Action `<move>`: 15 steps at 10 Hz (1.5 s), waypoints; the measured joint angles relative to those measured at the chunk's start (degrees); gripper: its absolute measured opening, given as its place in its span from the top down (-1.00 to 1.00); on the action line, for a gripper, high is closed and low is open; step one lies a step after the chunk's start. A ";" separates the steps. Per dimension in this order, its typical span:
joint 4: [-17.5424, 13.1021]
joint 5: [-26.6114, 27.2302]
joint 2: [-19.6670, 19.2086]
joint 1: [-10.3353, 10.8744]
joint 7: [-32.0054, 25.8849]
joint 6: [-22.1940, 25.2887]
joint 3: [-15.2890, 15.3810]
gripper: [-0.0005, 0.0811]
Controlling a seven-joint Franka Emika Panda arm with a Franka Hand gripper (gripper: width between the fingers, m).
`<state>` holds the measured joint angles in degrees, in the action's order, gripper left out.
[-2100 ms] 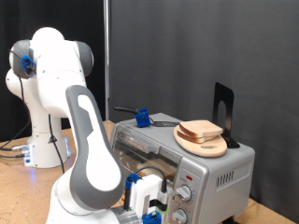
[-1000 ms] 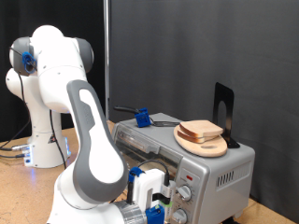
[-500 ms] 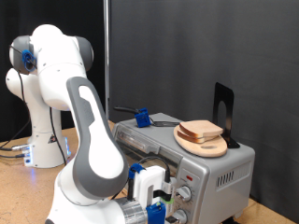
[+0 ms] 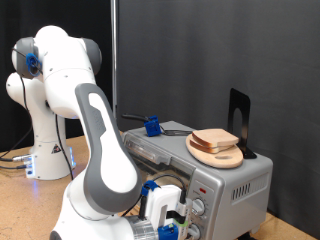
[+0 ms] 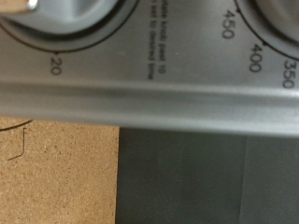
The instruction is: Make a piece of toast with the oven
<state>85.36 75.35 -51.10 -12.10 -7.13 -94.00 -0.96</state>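
Silver oven [image 4: 225, 180]: two knobs, two slices of toast [image 4: 215, 139] atop.

— What kind of place is this?
— It looks like a robot lab, not a home kitchen.
— How can you tell?
— A big white robot arm [image 4: 85, 140] stands on a wooden table [image 4: 15, 185]. Black curtains [image 4: 200, 60] hang behind it. Wires [image 4: 12, 157] lie by its base. The little oven [image 4: 235, 185] sits alone there.
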 joint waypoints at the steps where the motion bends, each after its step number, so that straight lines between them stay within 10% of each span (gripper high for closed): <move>1: 0.02 0.02 -0.03 0.00 0.11 -0.07 0.01 0.96; 5: 0.16 0.04 -0.01 -0.02 0.37 -0.08 0.00 0.99; 12: 1.58 1.08 -0.05 0.33 0.80 -1.59 0.15 -0.61; 15: 1.46 1.03 -0.08 0.56 3.88 -2.65 0.15 -0.68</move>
<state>86.83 76.38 -51.18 -11.54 -3.25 -96.64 -0.81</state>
